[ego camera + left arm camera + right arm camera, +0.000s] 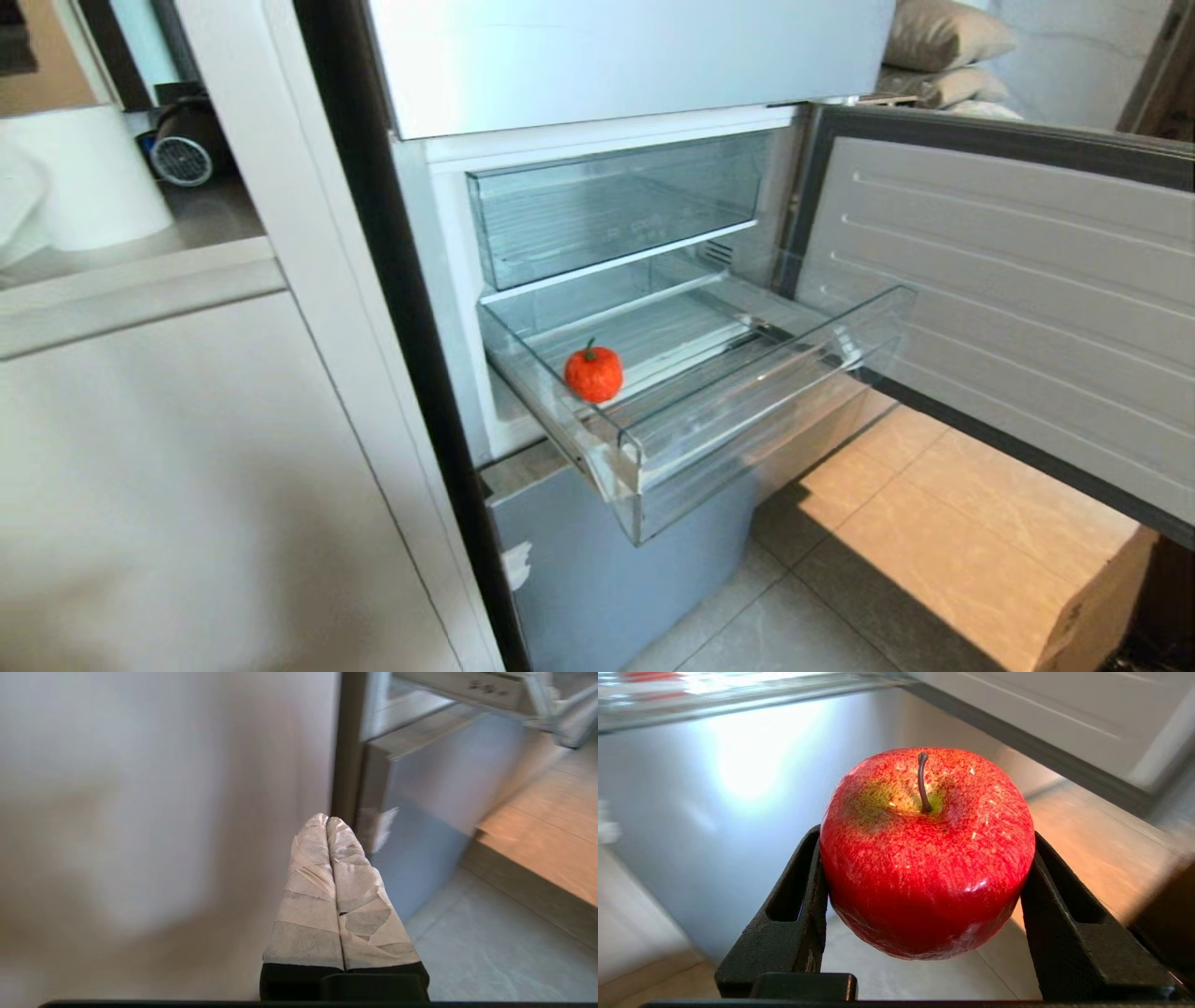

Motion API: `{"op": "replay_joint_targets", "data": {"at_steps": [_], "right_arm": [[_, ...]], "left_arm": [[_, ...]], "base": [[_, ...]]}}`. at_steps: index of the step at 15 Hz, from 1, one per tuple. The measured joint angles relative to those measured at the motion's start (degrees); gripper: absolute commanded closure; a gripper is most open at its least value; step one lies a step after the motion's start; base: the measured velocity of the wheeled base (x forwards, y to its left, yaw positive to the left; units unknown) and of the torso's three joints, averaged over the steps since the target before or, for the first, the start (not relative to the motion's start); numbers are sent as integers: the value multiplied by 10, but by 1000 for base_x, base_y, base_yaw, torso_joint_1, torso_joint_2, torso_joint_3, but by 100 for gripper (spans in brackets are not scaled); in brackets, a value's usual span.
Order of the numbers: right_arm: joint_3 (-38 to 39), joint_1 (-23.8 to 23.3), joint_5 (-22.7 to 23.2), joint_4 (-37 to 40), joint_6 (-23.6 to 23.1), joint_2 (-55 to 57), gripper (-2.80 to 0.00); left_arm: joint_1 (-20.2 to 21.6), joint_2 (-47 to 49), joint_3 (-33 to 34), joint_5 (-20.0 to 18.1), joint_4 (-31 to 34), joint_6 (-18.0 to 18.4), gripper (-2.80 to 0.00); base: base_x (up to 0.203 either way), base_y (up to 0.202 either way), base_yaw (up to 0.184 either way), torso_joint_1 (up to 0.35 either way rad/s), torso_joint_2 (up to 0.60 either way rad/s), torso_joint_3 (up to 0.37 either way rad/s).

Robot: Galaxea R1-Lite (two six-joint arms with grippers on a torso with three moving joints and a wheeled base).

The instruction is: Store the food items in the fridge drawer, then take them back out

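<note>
The apple sits clamped in the right gripper, low before the fridge drawer, ready for storing; the pepper lies at its seven o'clock corner. The left gripper is pressed together, idle.

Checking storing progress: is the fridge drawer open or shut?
Open: the fridge drawer juts out from the fridge, one red-orange food item inside.

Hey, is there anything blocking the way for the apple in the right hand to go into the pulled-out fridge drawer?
Nothing visible. The fridge drawer is pulled out with its top open and the fridge door swung aside. Only the red pepper sits near its front left corner. The right hand holds the apple lower down, outside the head view.
</note>
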Motion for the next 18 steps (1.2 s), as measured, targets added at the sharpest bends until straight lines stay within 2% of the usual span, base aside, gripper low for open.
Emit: {"op": "replay_joint_targets", "data": {"at_steps": [8, 14, 18], "right_arm": [[0, 0, 2, 1, -4, 0, 0], [-3, 0, 5, -22, -15, 28, 0], [-90, -3, 4, -59, 9, 172, 0]], "left_arm": [[0, 0, 0, 0, 0, 0, 0], [0, 0, 0, 0, 0, 0, 0], [0, 0, 0, 0, 0, 0, 0]], "base": [[1, -9, 160, 1, 3, 3], [0, 0, 0, 0, 0, 0], [0, 0, 0, 0, 0, 0]]}}
